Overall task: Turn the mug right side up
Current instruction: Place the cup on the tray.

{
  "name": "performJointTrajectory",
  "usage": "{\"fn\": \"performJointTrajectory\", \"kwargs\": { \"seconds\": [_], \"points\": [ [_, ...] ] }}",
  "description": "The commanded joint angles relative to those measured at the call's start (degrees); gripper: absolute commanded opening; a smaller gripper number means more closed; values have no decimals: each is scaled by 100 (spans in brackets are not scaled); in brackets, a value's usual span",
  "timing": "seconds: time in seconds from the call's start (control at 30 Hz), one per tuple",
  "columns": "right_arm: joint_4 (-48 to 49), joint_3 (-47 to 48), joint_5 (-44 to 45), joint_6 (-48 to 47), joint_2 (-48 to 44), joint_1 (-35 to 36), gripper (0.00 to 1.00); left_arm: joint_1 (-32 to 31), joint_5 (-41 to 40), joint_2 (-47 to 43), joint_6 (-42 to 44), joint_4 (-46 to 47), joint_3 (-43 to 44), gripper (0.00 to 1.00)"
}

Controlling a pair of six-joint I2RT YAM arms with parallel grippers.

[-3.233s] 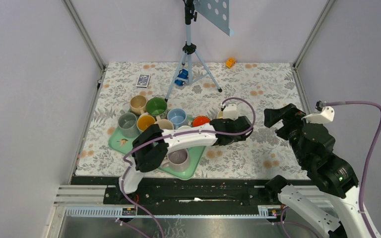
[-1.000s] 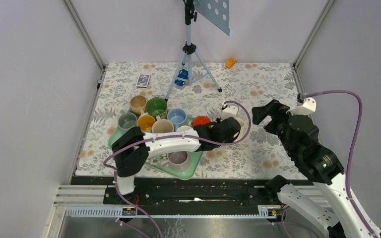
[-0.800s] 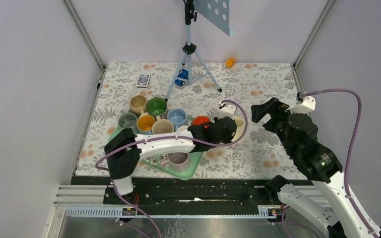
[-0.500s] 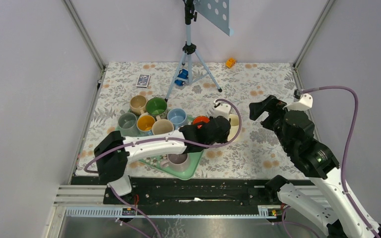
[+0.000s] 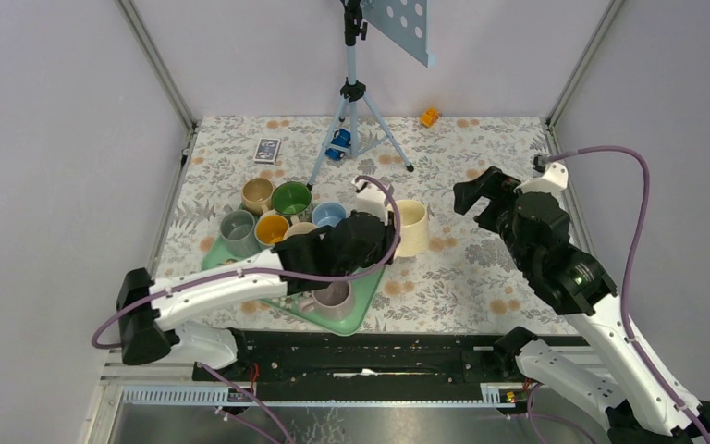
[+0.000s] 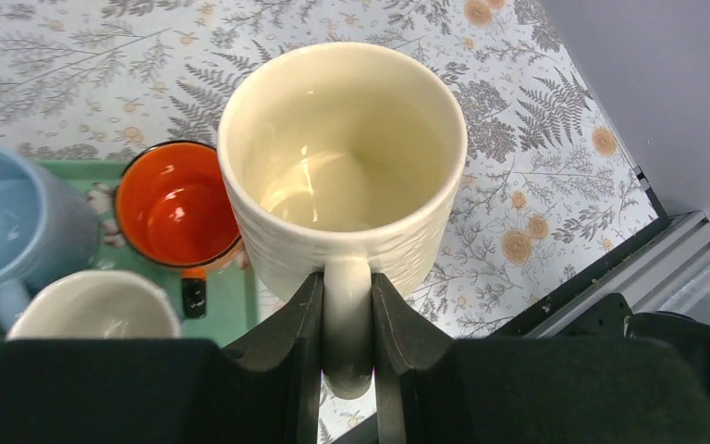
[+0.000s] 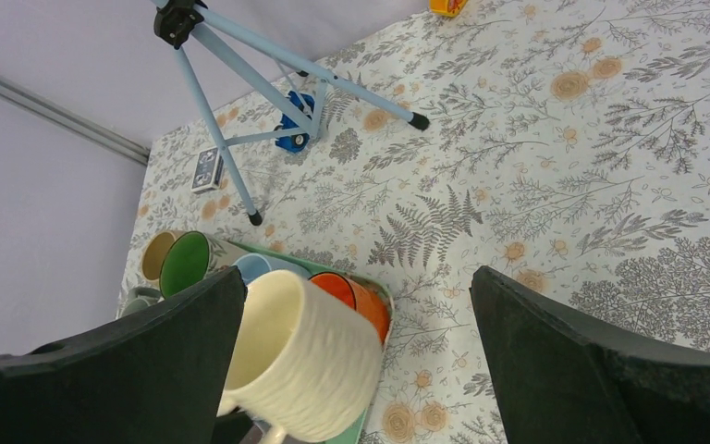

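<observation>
A cream ribbed mug (image 5: 411, 228) hangs in the air, upright over the right edge of the green tray (image 5: 353, 317). My left gripper (image 5: 384, 233) is shut on its handle. In the left wrist view, the fingers (image 6: 301, 314) pinch the handle on both sides, and the mug's empty inside (image 6: 342, 166) faces the camera. My right gripper (image 5: 481, 190) stands open to the right of the mug and apart from it. In the right wrist view, the mug (image 7: 305, 365) sits low between the wide-spread fingers (image 7: 592, 361), with its mouth turned up and to the left.
The tray holds several upright mugs, among them an orange one (image 6: 171, 203), a blue one (image 5: 330, 215) and a green one (image 5: 290, 198). A tripod (image 5: 351, 92) stands at the back. A card box (image 5: 266, 149) lies to the left of it and a small orange toy (image 5: 430, 117) to the right.
The left arm has risen and drawn back to the left, carrying the mug with it. The right gripper has moved slightly left, still open.
</observation>
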Motion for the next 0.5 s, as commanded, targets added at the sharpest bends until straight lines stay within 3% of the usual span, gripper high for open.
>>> {"fn": "performJointTrajectory", "kwargs": {
  "seconds": [0.0,0.47],
  "points": [
    [381,163,-78,36,168,12,100,-24,-513,-807,-65,24,52,0],
    [650,-16,-17,24,437,10,100,-58,-1038,-2343,-728,-1841,-132,0]
  ]
}}
